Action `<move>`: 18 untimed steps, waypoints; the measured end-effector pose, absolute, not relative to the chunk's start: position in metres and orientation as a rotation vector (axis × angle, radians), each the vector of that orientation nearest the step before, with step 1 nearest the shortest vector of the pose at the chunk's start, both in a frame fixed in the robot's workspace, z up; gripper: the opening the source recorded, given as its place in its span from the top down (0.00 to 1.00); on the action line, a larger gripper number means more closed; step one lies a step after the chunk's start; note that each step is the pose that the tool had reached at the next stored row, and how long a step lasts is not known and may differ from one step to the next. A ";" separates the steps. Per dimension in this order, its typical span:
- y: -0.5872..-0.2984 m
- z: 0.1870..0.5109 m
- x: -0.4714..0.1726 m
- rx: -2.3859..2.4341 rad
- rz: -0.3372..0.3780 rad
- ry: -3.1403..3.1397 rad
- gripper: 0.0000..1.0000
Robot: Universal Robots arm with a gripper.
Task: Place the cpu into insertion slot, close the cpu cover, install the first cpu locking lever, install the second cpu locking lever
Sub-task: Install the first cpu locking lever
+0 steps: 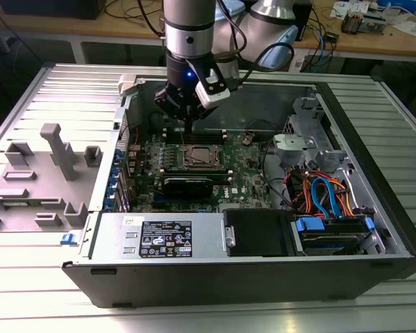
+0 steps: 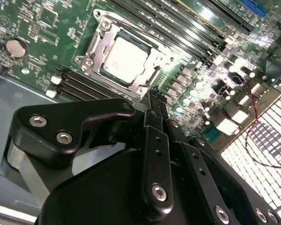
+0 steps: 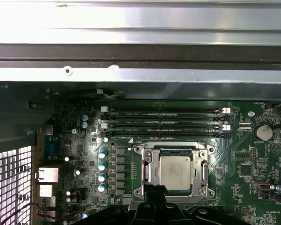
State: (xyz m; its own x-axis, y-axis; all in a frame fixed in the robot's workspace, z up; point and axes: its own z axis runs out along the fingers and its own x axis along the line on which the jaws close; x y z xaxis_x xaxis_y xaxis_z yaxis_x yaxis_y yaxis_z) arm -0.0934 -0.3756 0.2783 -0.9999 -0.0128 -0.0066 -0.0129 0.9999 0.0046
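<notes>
Black tool (image 2: 153, 95) clenched, empty; tip near dull silver square cpu (image 2: 125, 60) under grey metal cpu cover (image 2: 97, 46). Exterior view: cpu (image 1: 197, 158) at 5 o'clock from tip.

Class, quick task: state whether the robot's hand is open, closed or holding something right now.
Hand: closed, fingers together with nothing between them, tips at the edge of the cpu cover.

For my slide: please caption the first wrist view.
The cpu sits framed by the lowered cpu cover, gripper at the cover's edge.
</notes>
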 end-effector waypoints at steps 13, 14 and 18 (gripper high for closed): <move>-0.375 0.278 -0.095 -0.064 0.007 3.134 0.89; -0.375 0.277 -0.096 -0.065 0.008 3.134 0.89; -0.375 0.277 -0.104 -0.071 0.008 3.133 0.89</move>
State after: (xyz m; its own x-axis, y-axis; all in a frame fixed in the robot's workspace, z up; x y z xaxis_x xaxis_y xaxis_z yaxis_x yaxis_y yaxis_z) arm -0.1039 -0.3751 0.2768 -0.9989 -0.0453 -0.0076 -0.0453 0.9990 0.0049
